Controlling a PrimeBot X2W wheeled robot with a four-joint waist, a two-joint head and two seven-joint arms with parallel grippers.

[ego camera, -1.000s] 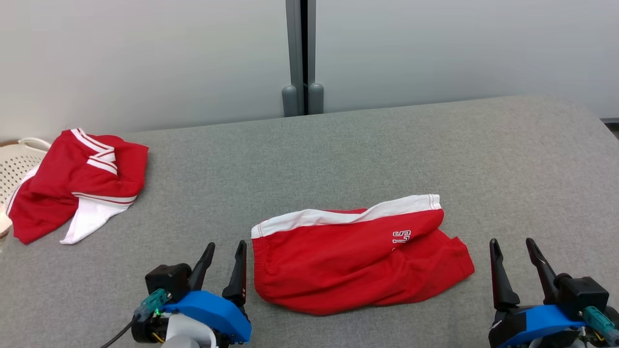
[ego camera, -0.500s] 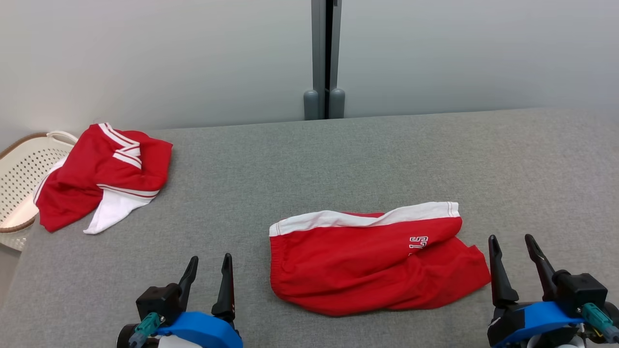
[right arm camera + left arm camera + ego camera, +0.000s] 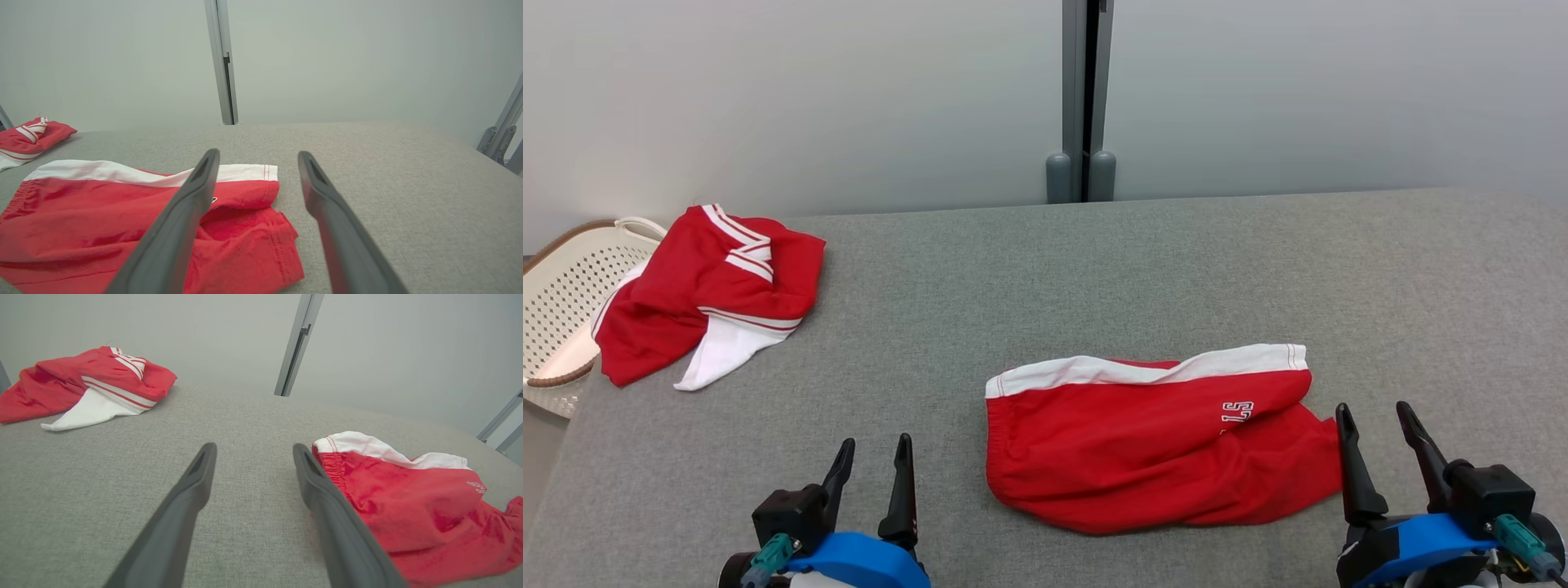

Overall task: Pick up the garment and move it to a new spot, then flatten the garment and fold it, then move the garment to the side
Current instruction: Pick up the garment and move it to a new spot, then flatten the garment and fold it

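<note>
The garment (image 3: 1143,445) is a pair of red shorts with a white band, lying folded on the grey padded table (image 3: 1045,269) in front of me. My left gripper (image 3: 876,441) stands open over bare table, a short way left of the garment's waist end. In the left wrist view the left gripper (image 3: 254,446) has the garment (image 3: 408,506) just off its right finger. My right gripper (image 3: 1372,406) is open at the garment's right end. In the right wrist view the right gripper (image 3: 258,152) has its left finger over the garment (image 3: 102,228). Nothing is held.
A second red and white garment (image 3: 711,286) lies crumpled at the table's far left corner, partly over a white perforated basket (image 3: 564,278). A grey post (image 3: 1082,98) stands behind the table's far edge. Bare table stretches behind and to the right of the shorts.
The head camera has turned, sliding the whole scene rightward. My left gripper has drawn back and away from the garment's left edge. Both grippers stay open; the garment has not moved.
</note>
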